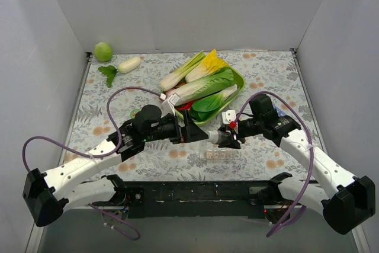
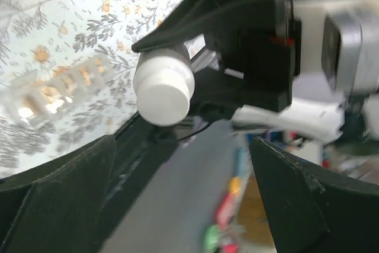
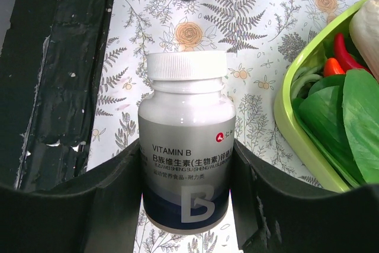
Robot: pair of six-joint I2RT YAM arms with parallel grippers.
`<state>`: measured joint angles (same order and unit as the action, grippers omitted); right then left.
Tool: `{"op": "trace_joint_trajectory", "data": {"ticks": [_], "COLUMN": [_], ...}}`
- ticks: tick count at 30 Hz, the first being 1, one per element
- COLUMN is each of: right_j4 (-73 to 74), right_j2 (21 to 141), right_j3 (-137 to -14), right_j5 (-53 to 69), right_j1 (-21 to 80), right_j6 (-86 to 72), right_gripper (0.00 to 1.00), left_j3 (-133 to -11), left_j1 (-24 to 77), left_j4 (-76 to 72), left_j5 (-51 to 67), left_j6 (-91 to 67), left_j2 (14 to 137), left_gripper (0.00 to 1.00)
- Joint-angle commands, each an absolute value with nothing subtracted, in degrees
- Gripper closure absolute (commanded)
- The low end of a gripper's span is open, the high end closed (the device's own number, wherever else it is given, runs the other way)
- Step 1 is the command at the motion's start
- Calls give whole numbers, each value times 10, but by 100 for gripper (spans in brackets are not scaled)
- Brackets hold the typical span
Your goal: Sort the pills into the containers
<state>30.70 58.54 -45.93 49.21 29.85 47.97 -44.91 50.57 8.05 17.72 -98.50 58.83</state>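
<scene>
Sitting between right jaws: pill bottle (image 3: 186, 146)

The bowl (image 1: 241, 80) sits on the surface (image 1: 272, 81) at mid-depth, a little right of centre, with vegetables (image 1: 201, 85) in it. Before it, near the front edge, lie the containers (image 1: 219, 154). Just behind them the pill bottle (image 1: 212, 137) is clamped between the fingers of the right tool (image 1: 220, 138), its cap pointing left toward the left tool (image 1: 194, 130) close beside it. In the back left corner lies a round fruit (image 1: 103, 51). To its right is a radish (image 1: 129, 64), and before the fruit a leafy sprig (image 1: 108, 73).
</scene>
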Motion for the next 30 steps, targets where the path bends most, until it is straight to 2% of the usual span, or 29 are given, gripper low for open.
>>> {"op": "trace_joint_trajectory", "data": {"ticks": [1, 4, 6, 10, 19, 30], "right_j4": [313, 323, 327, 331, 333, 330], "right_j2": [576, 579, 584, 589, 589, 594], "right_j3": [-456, -457, -459, -461, -458, -460], "right_j5": [513, 530, 536, 545, 548, 548], "right_j1": [295, 295, 295, 296, 295, 295], "right_j6": [489, 502, 506, 513, 516, 514], "right_gripper": [99, 99, 99, 99, 99, 99], "left_j3": [-440, -410, -365, -308, -383, -408], "left_j1": [501, 515, 528, 530, 541, 554], "left_j4": [129, 113, 53, -80, -125, -123], "left_j5": [279, 269, 255, 258, 272, 287], "left_j6": [-685, -519, -395, -251, -174, -213], "left_j2": [544, 496, 472, 452, 595, 636], "left_gripper": [2, 2, 2, 2, 2, 24]}}
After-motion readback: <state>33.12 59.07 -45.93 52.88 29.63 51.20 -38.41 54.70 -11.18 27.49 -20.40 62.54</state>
